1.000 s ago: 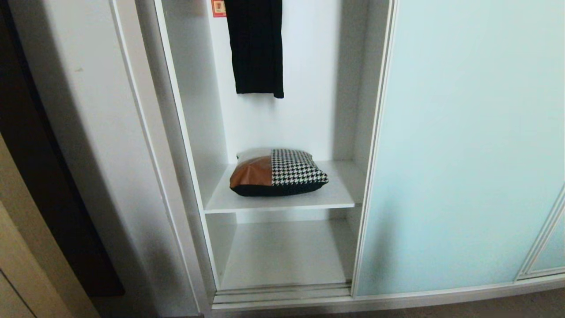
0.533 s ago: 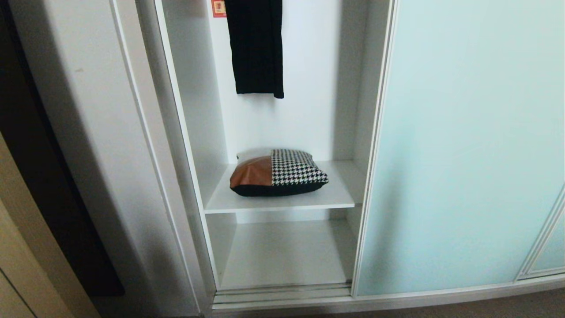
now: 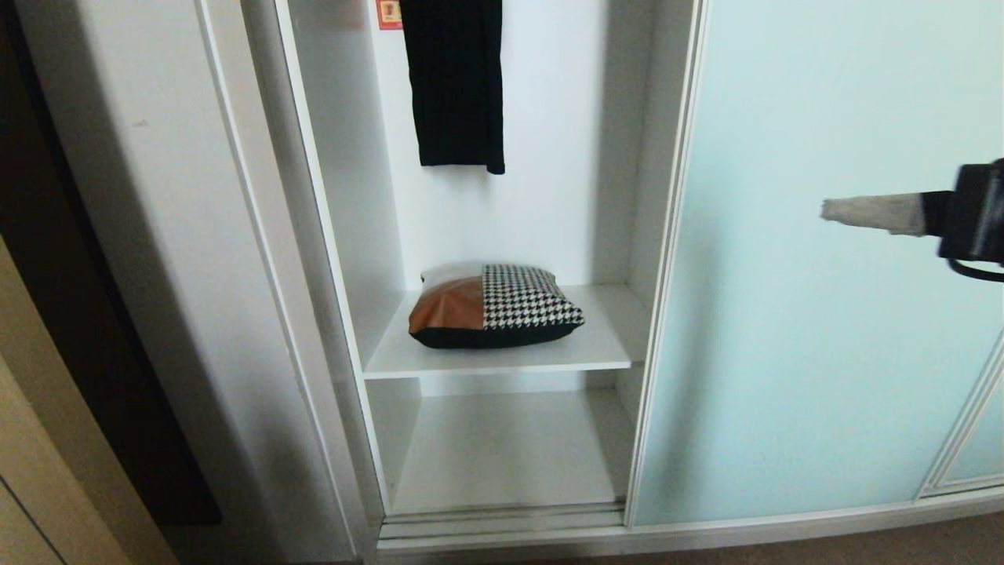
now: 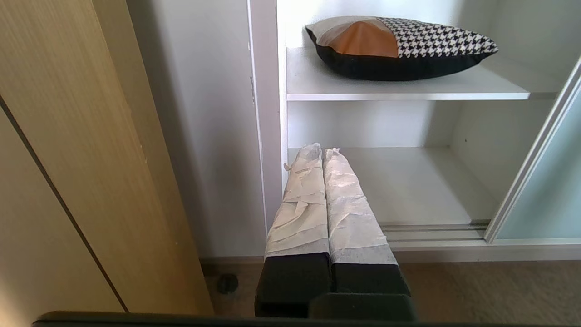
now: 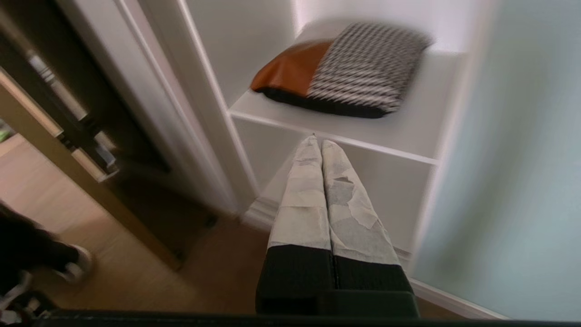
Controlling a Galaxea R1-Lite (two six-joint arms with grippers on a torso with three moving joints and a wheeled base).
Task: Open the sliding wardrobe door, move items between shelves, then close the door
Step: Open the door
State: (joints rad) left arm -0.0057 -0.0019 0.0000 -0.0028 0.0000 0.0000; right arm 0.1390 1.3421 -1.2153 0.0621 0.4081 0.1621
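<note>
The frosted aqua sliding wardrobe door (image 3: 816, 259) stands slid to the right, leaving the compartment open. A houndstooth cushion (image 3: 496, 308) with a tan-orange patch lies on the upper white shelf (image 3: 502, 357); the lower shelf (image 3: 510, 455) holds nothing. My right gripper (image 3: 827, 210) reaches in from the right edge in front of the door, shut and empty, pointing left toward the opening. In its wrist view the right gripper (image 5: 318, 141) aims just below the cushion (image 5: 345, 68). My left gripper (image 4: 323, 150) is shut and parked low, outside the head view, facing the lower shelf (image 4: 408, 181).
A long black ribbed garment (image 3: 455, 82) hangs at the back of the compartment above the cushion. The white wardrobe side panel (image 3: 180, 259) bounds the opening on the left, with a dark gap and wooden furniture (image 4: 68, 159) beyond. The door track (image 3: 502, 522) runs along the bottom.
My right gripper has risen into the head view at the right edge, in front of the door. Cushion, door and left gripper stay where they were.
</note>
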